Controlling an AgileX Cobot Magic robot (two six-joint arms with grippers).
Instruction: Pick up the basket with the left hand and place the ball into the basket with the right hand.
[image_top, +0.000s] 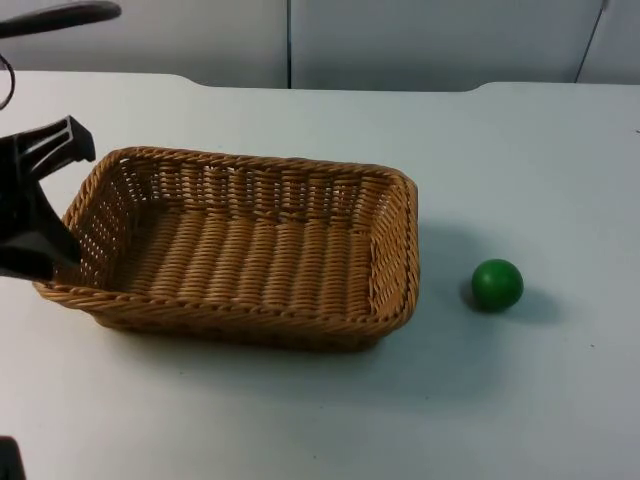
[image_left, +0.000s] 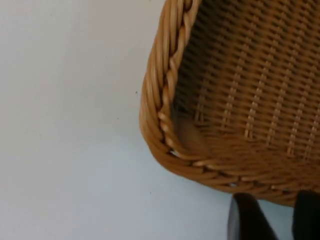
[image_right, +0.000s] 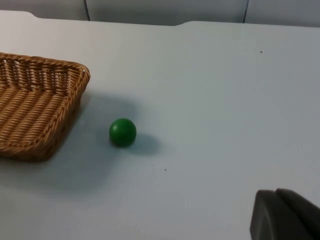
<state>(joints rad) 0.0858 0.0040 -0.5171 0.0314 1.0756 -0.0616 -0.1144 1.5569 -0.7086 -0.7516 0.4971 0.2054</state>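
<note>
A woven wicker basket (image_top: 250, 250) takes up the left half of the table. It casts a wide shadow to its right. My left gripper (image_top: 60, 245) is at the basket's left end, slightly open beside the rim near the front corner. In the left wrist view that corner of the basket (image_left: 225, 100) is close up, and the left gripper (image_left: 282, 220) sits right against its wall. A green ball (image_top: 497, 285) lies on the table to the right of the basket, a short gap away. My right gripper (image_right: 287, 215) waits well back from the ball (image_right: 122, 132), with the basket (image_right: 35, 105) to the left of it.
The white table top (image_top: 520, 150) stretches out behind and in front of the basket and ball. The grey partition wall (image_top: 400, 40) closes the far side.
</note>
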